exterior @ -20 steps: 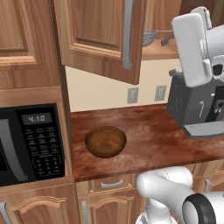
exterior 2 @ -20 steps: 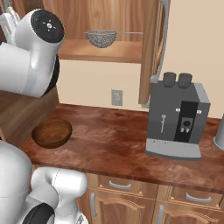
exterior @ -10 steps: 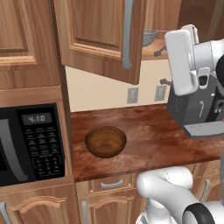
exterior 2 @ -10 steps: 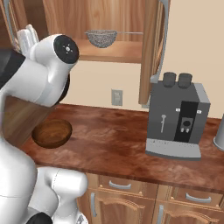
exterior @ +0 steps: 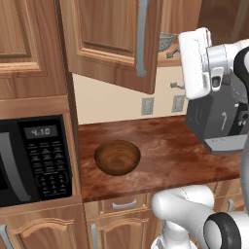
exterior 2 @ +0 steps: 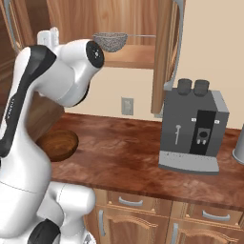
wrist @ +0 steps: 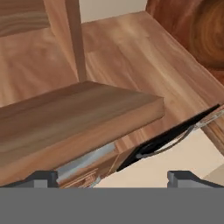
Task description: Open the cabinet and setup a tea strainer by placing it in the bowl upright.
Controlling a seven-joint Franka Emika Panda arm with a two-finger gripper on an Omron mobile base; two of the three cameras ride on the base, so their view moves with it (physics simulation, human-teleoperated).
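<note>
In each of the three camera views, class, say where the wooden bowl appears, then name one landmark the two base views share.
Left base view: the bowl sits lower centre-left on the counter, right of the microwave.
Right base view: it sits at mid-left on the counter, partly behind the white arm.
Hand view: its brown grain shows in the top right corner.
Shared landmark: the grey coffee machine.

Light: I see even, soft rendered light in all three views, with no visible lamp.
Shadows: no clear shadow shows under the bowl (exterior: 117, 157) or beside the coffee machine (exterior 2: 192, 128) on the counter (exterior: 160, 146).
Glare: faint shine on the microwave (exterior: 34, 155); nothing is washed out.
Sharpness: both base views look a little soft.
Hand view: just ahead of the gripper (wrist: 111, 177) the wood is clear, edges not bent.
</note>
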